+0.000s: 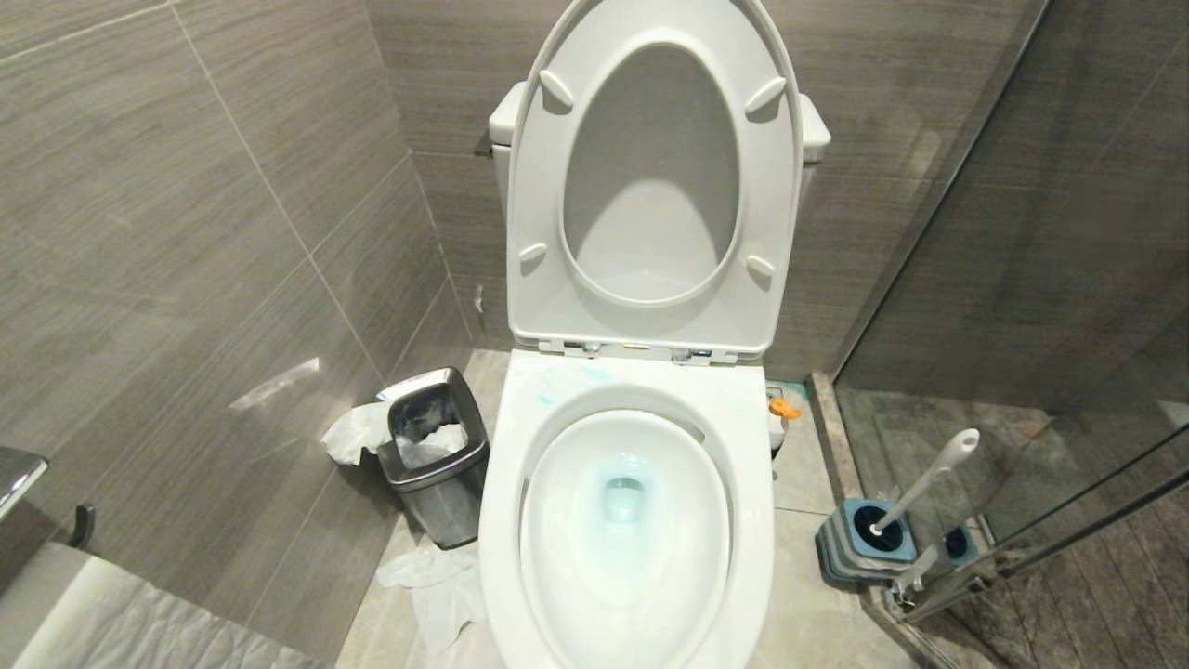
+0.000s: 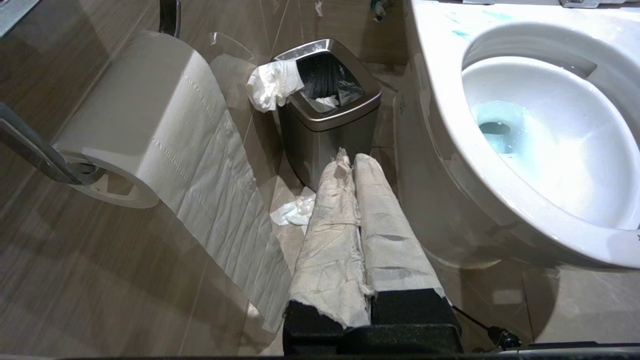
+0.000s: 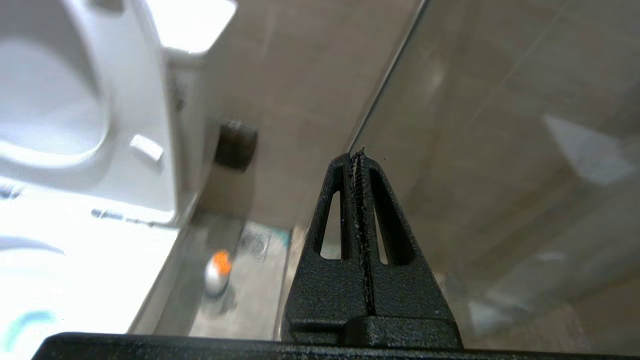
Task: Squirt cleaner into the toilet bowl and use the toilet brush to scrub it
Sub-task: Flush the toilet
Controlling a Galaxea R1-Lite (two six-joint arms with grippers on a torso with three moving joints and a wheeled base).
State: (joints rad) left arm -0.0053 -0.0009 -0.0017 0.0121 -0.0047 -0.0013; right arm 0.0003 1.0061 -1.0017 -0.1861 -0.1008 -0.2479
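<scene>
**Toilet bowl tinted blue, brush in its holder, both tools pressed together**

The toilet bowl stands in the middle of the head view with its seat and lid raised against the cistern. The cleaner shows as a pale turquoise tint around the drain at the bottom of the bowl, and as faint blue smears on the broad rim near the hinges, toward the far left of the rim. The toilet brush sits in its square blue-and-grey base on the floor to the right of the bowl, just beside the glass shower partition; its white handle leans up and to the right.

To the left of the bowl stands a small steel bin with crumpled paper hanging over its edge, and more crumpled paper lies on the floor nearer the camera. A toilet roll hangs on a holder on the left wall.

Neither arm appears in the head view. The left tool, its fingers wrapped in white paper, is pressed together and holds nothing; it points toward the bin, low beside the left of the bowl. The right tool is also pressed together and empty, pointing at the wall and glass partition to the right of the toilet, above a small orange-capped object on the floor.
</scene>
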